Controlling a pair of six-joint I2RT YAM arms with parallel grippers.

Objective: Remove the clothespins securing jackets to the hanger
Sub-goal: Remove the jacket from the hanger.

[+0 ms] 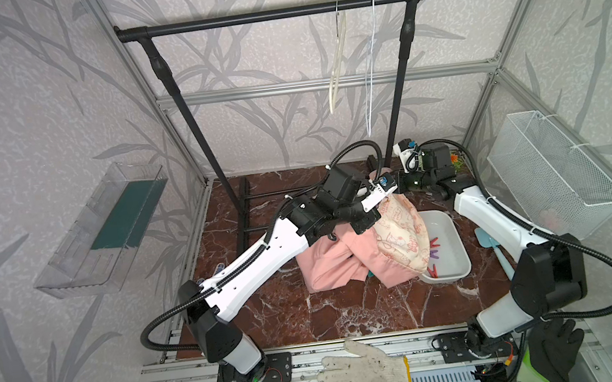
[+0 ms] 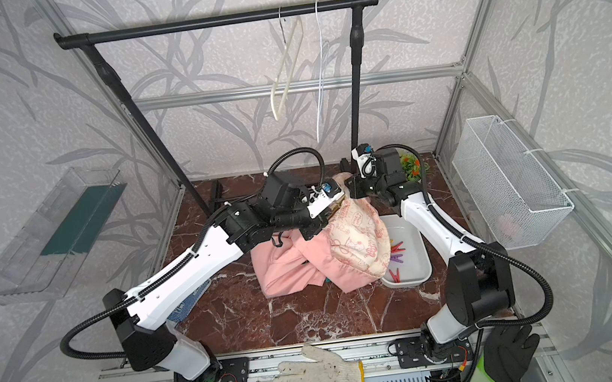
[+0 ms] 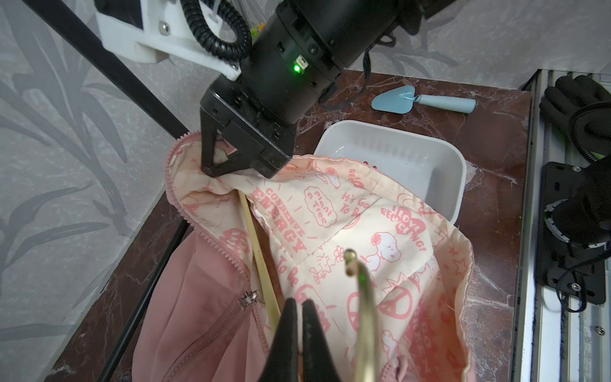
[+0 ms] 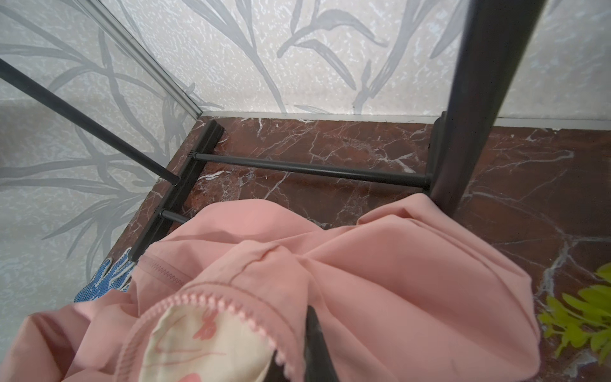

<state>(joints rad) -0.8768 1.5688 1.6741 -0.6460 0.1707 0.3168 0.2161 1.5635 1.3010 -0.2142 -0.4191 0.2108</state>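
In both top views, one pink hooded jacket [image 1: 330, 263] heaped in the middle of the counter [image 1: 349, 312]. Long axis from the body on the marble at front left up to the raised hood at back right, cream printed lining outward, hood draped over the near rim of one white tray [image 1: 455, 257]. In that tray, three clothespins [image 1: 434, 242] on show, two red and one purple, flat, at differing angles; left part of the tray floor hidden by the hood. On the black rail [image 1: 276, 14], two bare hangers: one cream hanger [image 1: 337, 63] and one white wire hanger [image 1: 370, 63].

In the left wrist view, left end effector [image 3: 300, 301] drawn together just beside one wooden hanger [image 3: 259, 261] and its brass hook [image 3: 363, 297]; anything pinched there impossible to tell. Hanger arm inside the jacket, slanting up toward the collar. Right end effector [image 3: 213, 170] clamped on the hood's zip edge. One pale blue trowel [image 3: 396, 99] beyond the tray.

In the right wrist view, one dark finger [image 4: 317, 344] against the pink zip edge, jacket body spilling toward the rack's foot bar [image 4: 310, 168].
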